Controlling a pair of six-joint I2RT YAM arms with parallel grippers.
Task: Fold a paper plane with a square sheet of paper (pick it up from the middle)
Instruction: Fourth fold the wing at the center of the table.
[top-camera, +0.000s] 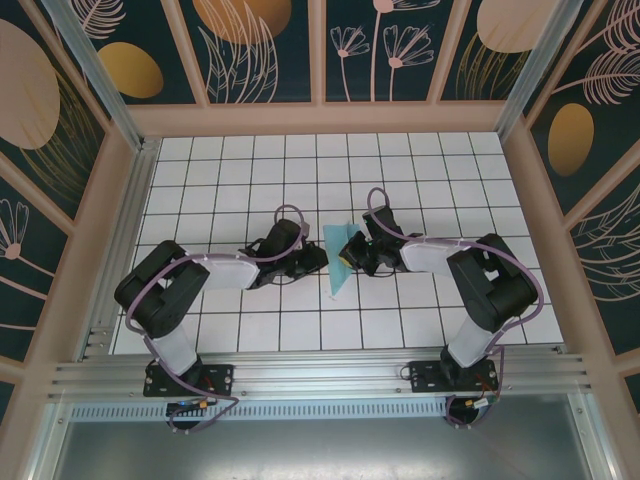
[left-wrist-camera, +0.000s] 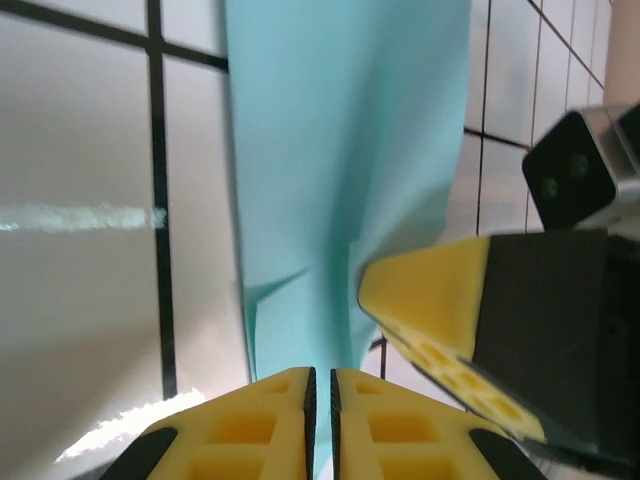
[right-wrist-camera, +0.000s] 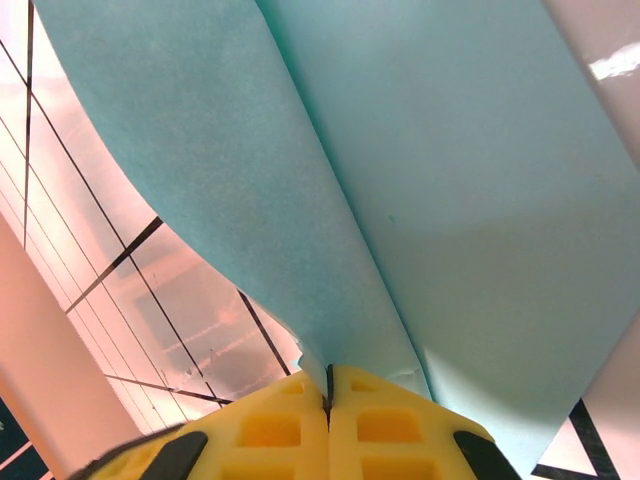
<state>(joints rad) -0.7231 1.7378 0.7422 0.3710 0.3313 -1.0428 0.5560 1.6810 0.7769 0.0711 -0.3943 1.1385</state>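
Note:
The light teal-blue sheet of paper (top-camera: 337, 278) lies folded into a slim pointed paper plane shape, with a side flap lifted, between my two grippers at mid-table. My right gripper (top-camera: 352, 256) is shut on its folded edge; in the right wrist view the two layers of the paper (right-wrist-camera: 450, 200) spread away from the pinched jaws of the right gripper (right-wrist-camera: 328, 385). My left gripper (top-camera: 316, 260) faces it from the left. In the left wrist view the left gripper (left-wrist-camera: 322, 378) has its pads parted by a narrow slit, with the paper (left-wrist-camera: 340, 150) running into that slit.
The white grid-tiled table (top-camera: 250, 170) is walled by pink-framed patterned panels (top-camera: 330, 115) on three sides. One yellow finger of the right gripper (left-wrist-camera: 430, 290) sits close beside my left jaws. An aluminium rail (top-camera: 320, 375) carries both arm bases at the near edge.

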